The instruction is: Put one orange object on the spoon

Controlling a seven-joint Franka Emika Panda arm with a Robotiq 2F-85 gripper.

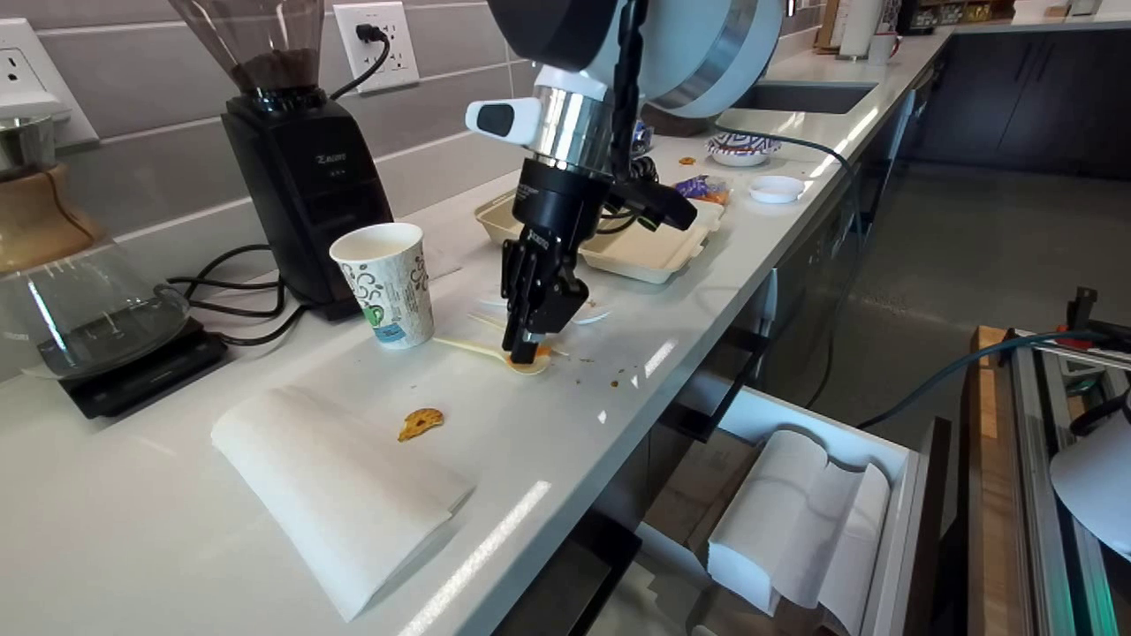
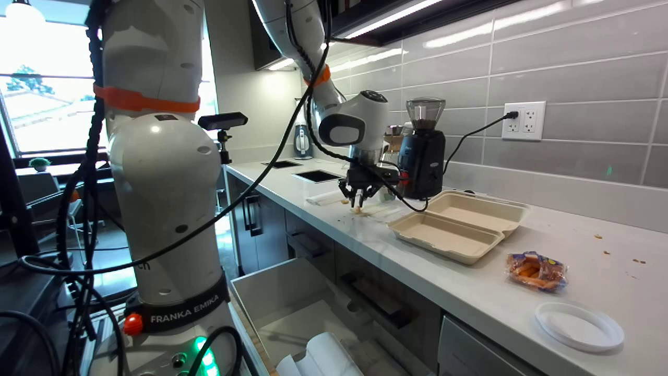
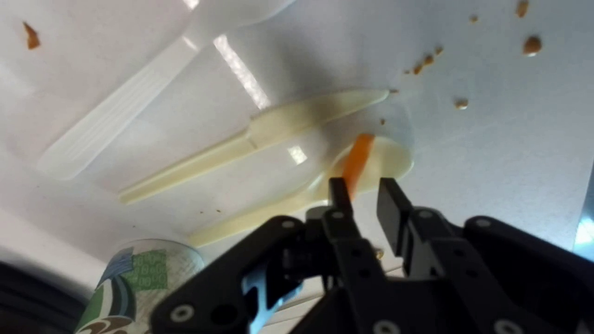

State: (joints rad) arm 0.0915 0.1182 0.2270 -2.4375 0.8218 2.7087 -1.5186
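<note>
The orange object (image 3: 358, 160) is a small bright orange stick. In the wrist view it lies across the bowl of the pale cream plastic spoon (image 3: 392, 160), its near end partly behind my left finger. In an exterior view the orange object (image 1: 542, 352) and the spoon (image 1: 468, 346) show around my fingertips. My gripper (image 3: 363, 188) is partly open, with a gap between the fingers and nothing clamped in it. The gripper points down just over the spoon bowl in both exterior views (image 1: 526, 346) (image 2: 357, 202). I cannot tell whether the left finger touches the orange object.
A cream plastic knife (image 3: 301, 118) and a white utensil (image 3: 125, 102) lie beside the spoon. A paper cup (image 1: 389, 287) stands near the spoon's handle end. Several crumbs (image 3: 532, 45), a cookie piece (image 1: 421, 423), a folded napkin (image 1: 336, 495) and an open takeout box (image 2: 449, 235) lie around.
</note>
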